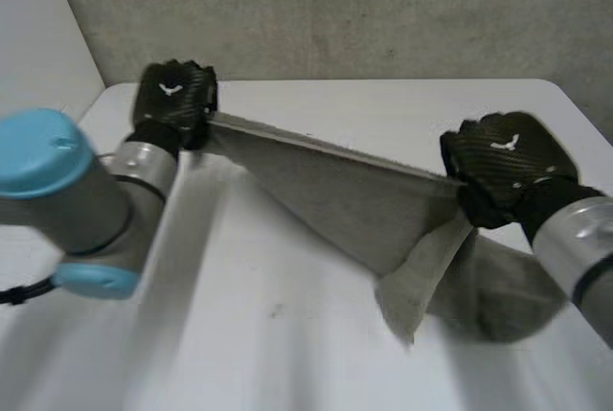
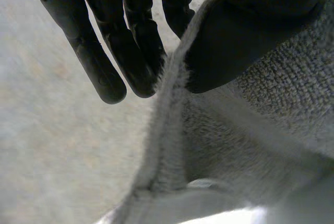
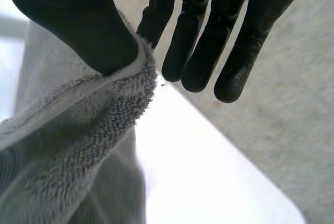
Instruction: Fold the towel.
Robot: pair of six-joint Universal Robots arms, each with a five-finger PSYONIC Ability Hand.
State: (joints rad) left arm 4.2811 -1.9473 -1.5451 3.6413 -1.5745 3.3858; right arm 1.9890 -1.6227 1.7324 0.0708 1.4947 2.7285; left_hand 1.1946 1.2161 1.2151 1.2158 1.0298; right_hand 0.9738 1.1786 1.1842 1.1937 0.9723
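The left hand (image 2: 245,31) pinches the hemmed edge of the grey towel (image 2: 245,145) between its thumb and one of its fingers (image 2: 138,51). The other fingers are straight beside it, and the cloth spreads past the fingertips.

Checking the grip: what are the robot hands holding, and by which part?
The towel: left robot hand and right robot hand pinch opposite ends of its raised edge.

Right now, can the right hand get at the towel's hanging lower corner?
Probably not without letting go: the right hand pinches the towel's upper corner. The lower corner hangs just beneath it, nothing between.
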